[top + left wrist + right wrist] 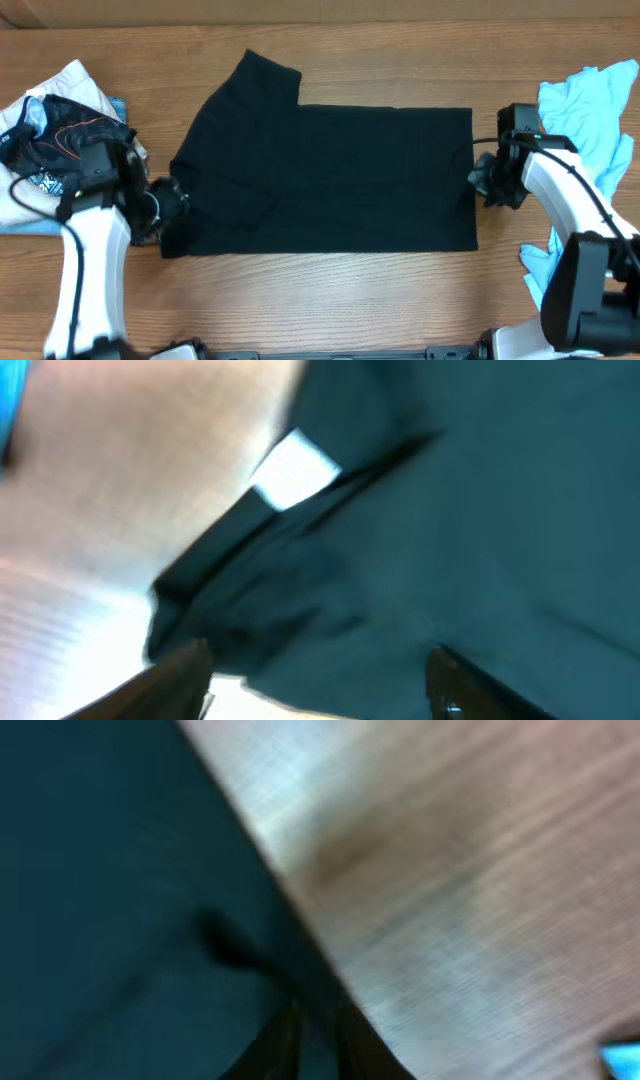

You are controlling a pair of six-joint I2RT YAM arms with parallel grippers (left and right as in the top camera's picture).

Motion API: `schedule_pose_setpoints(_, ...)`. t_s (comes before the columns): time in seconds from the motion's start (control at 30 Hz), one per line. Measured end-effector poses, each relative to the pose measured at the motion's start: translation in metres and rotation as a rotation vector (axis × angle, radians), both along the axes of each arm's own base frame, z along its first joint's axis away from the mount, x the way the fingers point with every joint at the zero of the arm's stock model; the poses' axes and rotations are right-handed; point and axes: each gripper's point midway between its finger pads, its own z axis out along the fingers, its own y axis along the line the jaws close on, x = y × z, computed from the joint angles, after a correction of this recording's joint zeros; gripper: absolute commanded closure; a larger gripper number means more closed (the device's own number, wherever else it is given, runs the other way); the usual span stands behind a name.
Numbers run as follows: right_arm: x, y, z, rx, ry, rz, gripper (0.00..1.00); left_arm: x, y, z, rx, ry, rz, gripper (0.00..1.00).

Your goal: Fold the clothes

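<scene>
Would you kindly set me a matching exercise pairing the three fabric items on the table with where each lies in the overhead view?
Things:
1. black T-shirt
2. light blue cloth
3. swirl-print garment

Places:
A. far left
B. far right
C. centre, between the two arms

Pairs: 1-C, 2-B, 3-A.

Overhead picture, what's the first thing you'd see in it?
A big black T-shirt spread across the middle of the wooden table. A robot arm reaches to each end of it, the left gripper at one side and the right gripper at the other. A bright blue cloth is heaped at the right edge.
</scene>
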Motion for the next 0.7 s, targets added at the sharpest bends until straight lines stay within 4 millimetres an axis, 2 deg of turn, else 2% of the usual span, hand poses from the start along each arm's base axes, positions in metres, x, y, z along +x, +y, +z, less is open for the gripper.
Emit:
schedule_pose_setpoints(0.1,0.019,0.010,0.019,0.053,-0.100,0.028,0.76,0.020,-0.013,0.024,0.001,-0.137,-0.085,0.24)
schedule_pose_setpoints(0.2,0.028,0.022,0.031,0.120,-0.155,0.058,0.71,0.045,-0.031,0.042,-0.002,-0.228,-0.176,0.20)
schedule_pose_setpoints(0.3,0.030,0.035,0.034,0.193,-0.171,0.079,0.69,0.073,-0.047,0.058,0.005,-0.273,-0.267,0.14)
schedule_pose_setpoints(0.43,0.030,0.043,0.036,0.235,-0.175,0.091,0.68,0.123,-0.057,0.073,0.006,-0.295,-0.343,0.14)
schedule_pose_setpoints(0.57,0.029,0.046,0.037,0.253,-0.173,0.096,0.68,0.174,-0.056,0.069,-0.012,-0.285,-0.390,0.15)
schedule_pose_setpoints(0.7,0.028,0.047,0.036,0.262,-0.168,0.097,0.67,0.216,-0.052,0.047,-0.018,-0.254,-0.426,0.16)
